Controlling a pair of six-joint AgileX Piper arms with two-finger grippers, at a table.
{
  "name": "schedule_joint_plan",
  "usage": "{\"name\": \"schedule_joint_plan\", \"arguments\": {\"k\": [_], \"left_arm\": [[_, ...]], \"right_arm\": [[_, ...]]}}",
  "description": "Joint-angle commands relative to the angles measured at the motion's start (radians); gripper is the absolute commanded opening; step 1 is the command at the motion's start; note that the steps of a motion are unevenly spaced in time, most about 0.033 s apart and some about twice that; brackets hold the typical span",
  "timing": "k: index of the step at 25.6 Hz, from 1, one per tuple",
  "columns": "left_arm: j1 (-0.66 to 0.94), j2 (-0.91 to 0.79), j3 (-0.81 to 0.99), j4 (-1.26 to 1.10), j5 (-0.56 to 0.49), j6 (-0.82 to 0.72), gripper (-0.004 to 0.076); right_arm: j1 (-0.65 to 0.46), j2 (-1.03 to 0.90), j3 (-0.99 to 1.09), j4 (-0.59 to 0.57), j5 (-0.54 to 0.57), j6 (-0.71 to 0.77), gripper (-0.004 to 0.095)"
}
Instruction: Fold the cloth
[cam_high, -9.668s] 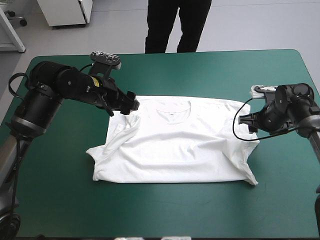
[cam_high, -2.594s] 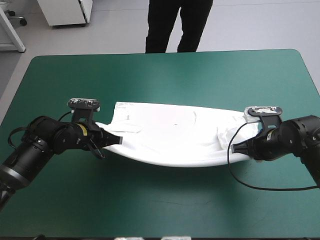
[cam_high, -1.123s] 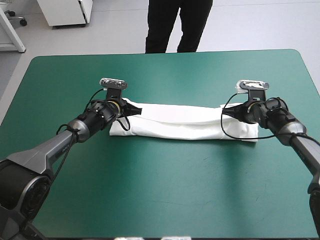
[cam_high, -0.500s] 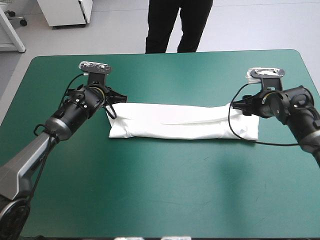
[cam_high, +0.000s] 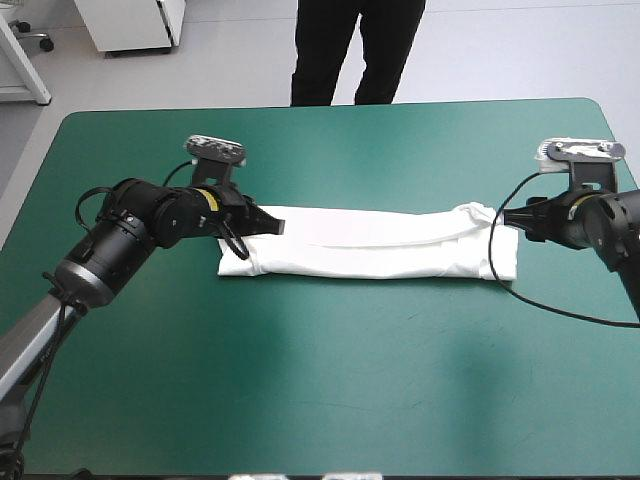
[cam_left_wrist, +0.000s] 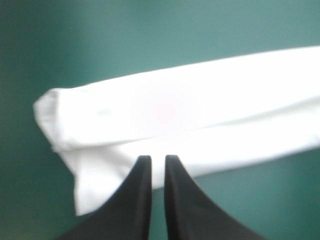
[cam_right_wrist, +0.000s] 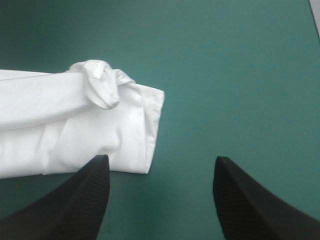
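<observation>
Teal-green table (cam_high: 320, 380) carries the T-shirt (cam_high: 370, 245), a long folded band at mid-table (soft, limp, light). Left pincer (cam_left_wrist: 155, 158) is nearly clenched over its left end, and the right pincer (cam_right_wrist: 161, 160) is spread, empty. Best pinched at end corners.

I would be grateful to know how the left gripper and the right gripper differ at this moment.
The left gripper has its jaws all but shut; the right gripper has them wide apart. The left gripper's tips overlap one end of the T-shirt; the right gripper is off the other end. Both point toward it.
</observation>
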Motion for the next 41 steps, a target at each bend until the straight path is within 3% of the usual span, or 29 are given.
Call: {"name": "schedule_joint_plan", "arguments": {"k": [1,5,11,13,18,26,36,41], "left_arm": [[-0.069,-0.041,-0.045,-0.180,-0.039,0.164,-0.0007],[-0.128,-0.008,-0.086,-0.227,-0.063,0.233,-0.0007],[-0.126,0.216,-0.269,-0.233,-0.017,0.286,-0.0007],[-0.126,0.309,-0.344,-0.229,0.017,0.290,-0.0007],[-0.126,0.495,-0.482,-0.254,0.050,0.290,-0.0007],[-0.128,0.621,-0.538,-0.322,0.080,0.290,-0.0007],[-0.128,0.679,-0.540,-0.364,0.092,0.290,-0.0008],[-0.128,0.679,-0.544,-0.364,0.096,0.290,-0.0009]], "right_arm": [[-0.075,-0.029,-0.034,0.009,-0.037,0.004,0.0577],[-0.187,-0.020,-0.034,0.177,-0.034,-0.096,0.0577],[-0.364,0.014,-0.034,0.638,-0.015,-0.447,0.0577],[-0.405,0.032,-0.034,0.724,0.005,-0.541,0.0577],[-0.416,0.044,-0.034,0.730,-0.016,-0.591,0.0577],[-0.416,0.161,-0.034,0.753,-0.022,-0.615,0.0577],[-0.420,0.307,-0.034,0.811,-0.004,-0.696,0.0577],[-0.433,0.410,-0.034,0.903,0.027,-0.744,0.0577]]}}
